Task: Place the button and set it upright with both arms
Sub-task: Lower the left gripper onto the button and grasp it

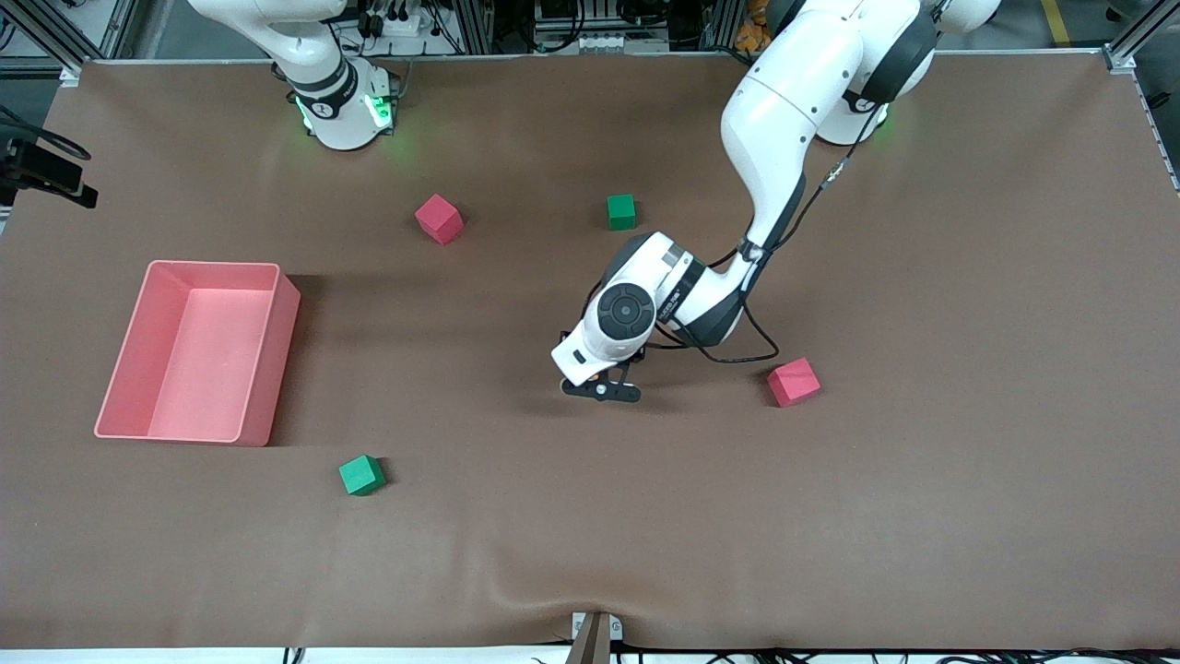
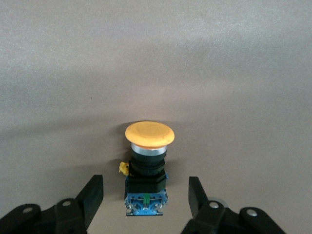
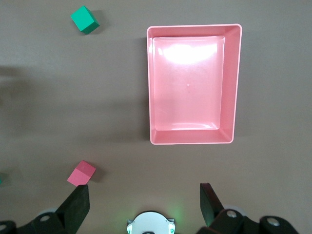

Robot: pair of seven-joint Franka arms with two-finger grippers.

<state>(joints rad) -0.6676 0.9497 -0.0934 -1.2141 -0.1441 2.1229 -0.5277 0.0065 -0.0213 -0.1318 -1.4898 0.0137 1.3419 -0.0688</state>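
The button shows only in the left wrist view. It lies on its side on the brown table, with an orange cap, a black body and a blue base. My left gripper is open, with one finger on each side of the button's base and a gap on both sides. In the front view the left gripper is low over the middle of the table, and the hand hides the button. My right gripper is open and empty, held high over its own base, and shows at the far left edge of the front view.
A pink bin stands toward the right arm's end and also shows in the right wrist view. Two red cubes and two green cubes lie scattered on the table.
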